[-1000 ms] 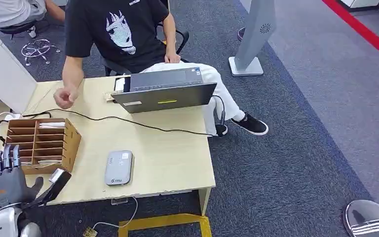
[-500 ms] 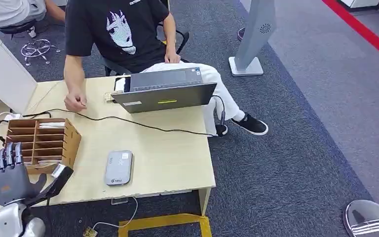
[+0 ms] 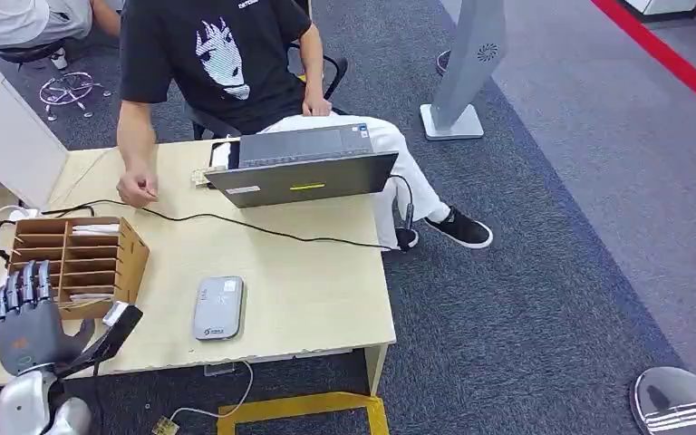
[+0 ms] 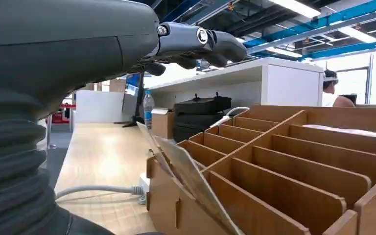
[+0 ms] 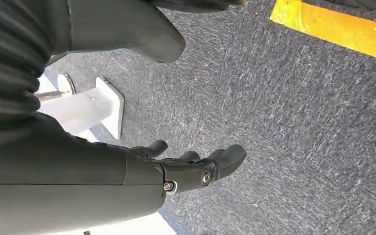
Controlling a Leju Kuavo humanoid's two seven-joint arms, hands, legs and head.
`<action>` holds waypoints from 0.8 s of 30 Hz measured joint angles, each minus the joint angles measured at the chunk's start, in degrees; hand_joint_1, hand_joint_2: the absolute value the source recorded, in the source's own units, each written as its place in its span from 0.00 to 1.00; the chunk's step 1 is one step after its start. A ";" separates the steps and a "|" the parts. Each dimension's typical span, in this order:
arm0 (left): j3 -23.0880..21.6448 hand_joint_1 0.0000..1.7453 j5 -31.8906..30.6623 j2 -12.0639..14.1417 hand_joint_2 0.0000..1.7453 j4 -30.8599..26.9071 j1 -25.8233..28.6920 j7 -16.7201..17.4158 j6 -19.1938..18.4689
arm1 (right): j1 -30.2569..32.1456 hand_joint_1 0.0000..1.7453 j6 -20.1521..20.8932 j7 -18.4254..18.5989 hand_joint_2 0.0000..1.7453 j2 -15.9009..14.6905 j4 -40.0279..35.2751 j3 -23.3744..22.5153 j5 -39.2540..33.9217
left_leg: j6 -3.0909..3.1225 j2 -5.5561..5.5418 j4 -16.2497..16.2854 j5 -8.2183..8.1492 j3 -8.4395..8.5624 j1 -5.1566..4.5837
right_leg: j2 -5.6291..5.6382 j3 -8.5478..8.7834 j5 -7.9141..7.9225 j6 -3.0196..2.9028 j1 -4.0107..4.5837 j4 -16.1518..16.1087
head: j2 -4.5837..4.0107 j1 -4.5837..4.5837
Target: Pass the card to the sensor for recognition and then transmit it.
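A wooden card rack [image 3: 80, 261] stands at the table's near left, with white cards [image 3: 95, 229] lying in its slots. In the left wrist view two cards lean out at the rack's [image 4: 293, 166] near end. My left hand [image 3: 29, 317] is raised just in front of the rack, fingers apart and pointing up, thumb stretched to the right, holding nothing; its fingers [image 4: 196, 41] hover above the rack. The grey card sensor [image 3: 217, 307] lies flat on the table to the right of the rack. My right hand [image 5: 186, 169] hangs empty over the carpet.
A person in a black shirt sits behind the table, with a hand [image 3: 136, 190] resting on it beside an open laptop [image 3: 304, 168]. A black cable [image 3: 236, 220] crosses the table [image 3: 326, 290]. A white box [image 3: 14, 140] stands at the far left.
My left hand has moved right and a little forward, closer to the rack's front. The person's hand came down onto the table and has stayed there.
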 joint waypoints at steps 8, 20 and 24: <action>0.00 1.00 -0.90 0.00 1.00 1.36 -0.56 2.39 0.02 | -0.12 0.00 -0.02 -0.24 1.00 0.00 0.00 0.00 -0.59 | 0.00 0.00 0.00 0.00 0.00 0.00 | 0.01 0.00 0.00 0.00 0.00 0.00 | 0.00 -0.02; 0.00 1.00 -1.11 0.04 1.00 4.94 -2.21 4.48 0.22 | -0.15 0.00 0.00 -0.24 1.00 0.02 0.00 -0.02 -1.20 | 0.00 0.01 0.00 0.00 0.00 0.00 | 0.01 0.00 0.00 0.00 0.00 0.00 | 0.00 -0.02; 0.00 1.00 -1.11 0.04 1.00 5.44 -2.33 4.50 0.22 | -0.17 0.00 0.17 -0.24 1.00 0.00 0.00 -0.02 -1.27 | 0.00 0.00 0.00 0.00 0.00 0.00 | 0.00 0.00 0.00 0.00 0.00 0.00 | 0.00 0.00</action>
